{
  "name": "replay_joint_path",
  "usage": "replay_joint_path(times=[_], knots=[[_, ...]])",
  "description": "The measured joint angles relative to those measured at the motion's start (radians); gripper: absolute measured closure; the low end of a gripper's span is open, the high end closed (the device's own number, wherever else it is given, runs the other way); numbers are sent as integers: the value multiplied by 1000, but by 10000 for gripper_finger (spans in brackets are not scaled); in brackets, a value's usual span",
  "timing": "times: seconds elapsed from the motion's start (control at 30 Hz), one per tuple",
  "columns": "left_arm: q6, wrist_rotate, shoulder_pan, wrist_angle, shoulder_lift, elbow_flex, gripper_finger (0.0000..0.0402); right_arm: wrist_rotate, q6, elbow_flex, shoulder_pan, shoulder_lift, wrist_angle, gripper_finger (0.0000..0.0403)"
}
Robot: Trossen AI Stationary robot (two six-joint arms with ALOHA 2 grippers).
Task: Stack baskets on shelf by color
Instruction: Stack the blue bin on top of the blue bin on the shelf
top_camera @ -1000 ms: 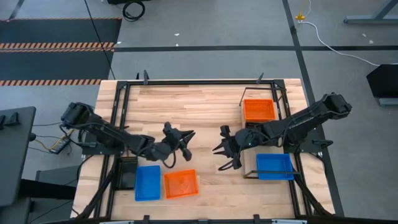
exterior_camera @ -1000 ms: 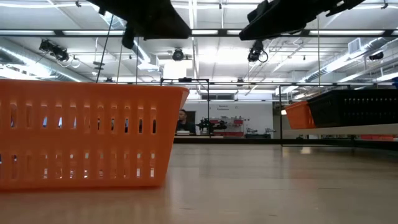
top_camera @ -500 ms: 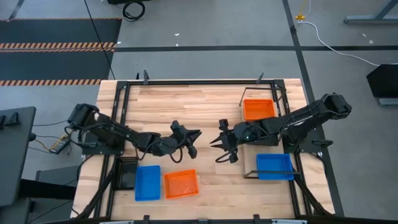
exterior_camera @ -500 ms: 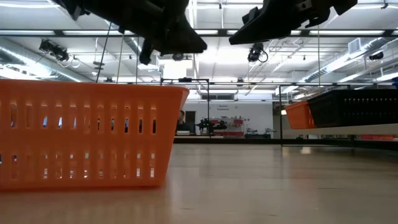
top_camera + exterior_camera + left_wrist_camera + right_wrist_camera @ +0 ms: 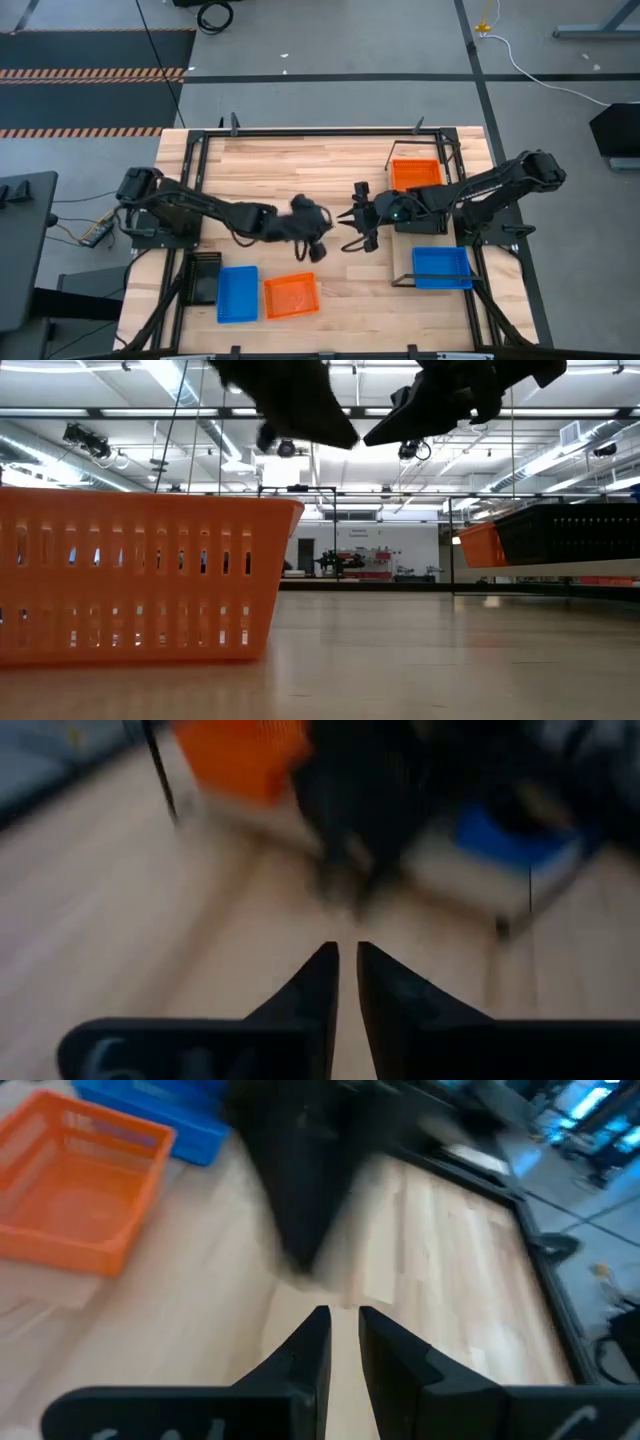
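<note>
High view shows the wooden table with both arms reaching toward its middle, their tips near each other over bare wood and neither carrying anything. On the right side stands the shelf, its black wire frame holding an orange basket at the far end and a blue basket at the near end. Three more wait on the tabletop at the near left: a blue basket, an orange basket just beside it, and a black basket at the table's edge. The left gripper hangs a little beyond the loose orange basket, and its own wrist view shows the two fingers drawn nearly together with only a thin slit between them and nothing in it. The right gripper hovers between the shelf and the table's centre, its fingers likewise almost closed and empty. My judgement is that this is a move between placements, with three baskets not yet sorted. The next move would call for the left claw to spread, drop onto the rim of a loose basket, likely the orange one nearest it, and carry or pass it toward its matching colour on the shelf.
</note>
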Motion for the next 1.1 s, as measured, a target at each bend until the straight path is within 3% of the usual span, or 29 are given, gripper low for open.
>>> replay_joint_path(times=[0.1, 0.2, 0.37, 0.5, 0.73, 0.9, 1.1], knots=[[-139, 18, -44, -480, 11, 205, 359, 14, 1, 0, -3, -11, 3, 339], [-384, 17, -85, -870, 16, 341, 360, 11, 1, 0, -1, -30, 9, 339], [-723, 48, -148, -1185, 8, 422, 360, 11, 17, 0, -2, -84, 31, 339], [-876, 171, -197, -1264, 9, 380, 349, 10, 27, 1, -1, -128, 51, 339], [-928, 279, -285, -1220, 10, 298, 305, 94, 63, 1, -2, -174, 57, 339], [-1009, 301, -357, -1169, 10, 294, 270, 163, 82, 1, -2, -181, 58, 339], [-1161, 328, -446, -1104, 21, 277, 230, 167, 153, 1, -2, -178, 73, 340]])
